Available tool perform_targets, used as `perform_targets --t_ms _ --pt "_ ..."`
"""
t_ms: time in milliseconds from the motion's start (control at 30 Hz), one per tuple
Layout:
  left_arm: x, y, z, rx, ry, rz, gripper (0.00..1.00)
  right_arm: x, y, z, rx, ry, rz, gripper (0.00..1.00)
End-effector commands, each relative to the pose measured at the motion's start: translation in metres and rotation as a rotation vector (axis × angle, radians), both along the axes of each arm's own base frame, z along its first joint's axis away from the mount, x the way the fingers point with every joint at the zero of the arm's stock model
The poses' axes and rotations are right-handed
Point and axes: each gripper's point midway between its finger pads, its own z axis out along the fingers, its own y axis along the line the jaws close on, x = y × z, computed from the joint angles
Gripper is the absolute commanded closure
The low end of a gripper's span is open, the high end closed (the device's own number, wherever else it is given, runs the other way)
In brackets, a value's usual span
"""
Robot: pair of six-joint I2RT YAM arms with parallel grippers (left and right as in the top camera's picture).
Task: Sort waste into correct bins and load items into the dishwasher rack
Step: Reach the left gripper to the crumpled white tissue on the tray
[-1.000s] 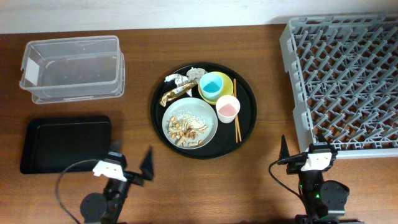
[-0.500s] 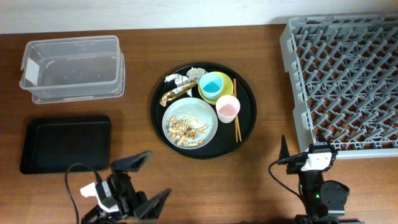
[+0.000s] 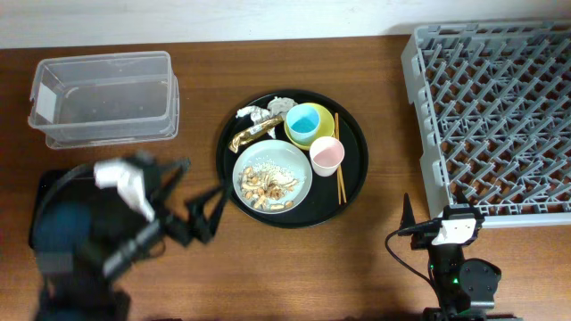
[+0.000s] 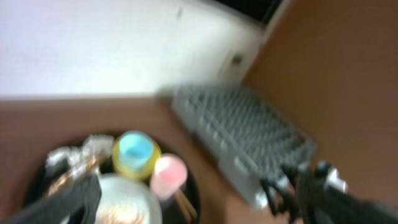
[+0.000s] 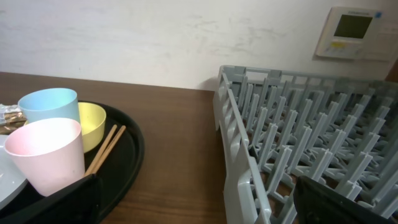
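Left gripper [image 3: 194, 192]: jaws wide, empty, just left of plate [image 3: 303, 178]. Right gripper [image 3: 435, 219]: wide, empty, beside rack [image 3: 419, 134].

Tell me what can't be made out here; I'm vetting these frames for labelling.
- Black bin: overhead, largely covered by the left arm.
- Left gripper: overhead, motion-blurred.
- Plate: left wrist, blurred, cut off below, contents unreadable.
- Rack: overhead, cut off by the right edge.
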Motion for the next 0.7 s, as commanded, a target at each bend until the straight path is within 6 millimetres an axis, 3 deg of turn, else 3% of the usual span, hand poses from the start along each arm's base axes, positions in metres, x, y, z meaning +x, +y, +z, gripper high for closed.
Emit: perform_targets --t_ms 0,100,233,333,467,667 --pt "0.049 0.017 -0.015 0.248 0.170 0.010 0.01 0.000 -0.002 -0.003 -0.007 0.005 -0.010 0.02" --pt "0.083 0.020 -0.027 0.248 0.334 0.002 0.01 0.000 -0.002 -0.003 -0.007 0.005 -0.010 0.02" --pt "0.123 0.006 -0.036 0.209 0.392 -0.080 0.01 0.000 -0.002 -0.003 -0.007 0.005 -0.010 0.02" --pt "0.160 0.013 -0.060 0.385 0.443 0.048 0.01 0.000 -0.002 -0.003 -0.007 0.005 -0.010 0.02" --pt "0.192 0.006 -0.083 0.592 0.524 0.139 0.01 0.000 -0.002 -0.003 -0.007 0.005 -0.010 0.01" --pt "0.238 -0.026 -0.115 0.631 0.494 0.114 0.01 0.000 -0.002 -0.003 -0.007 0.005 -0.010 0.02"
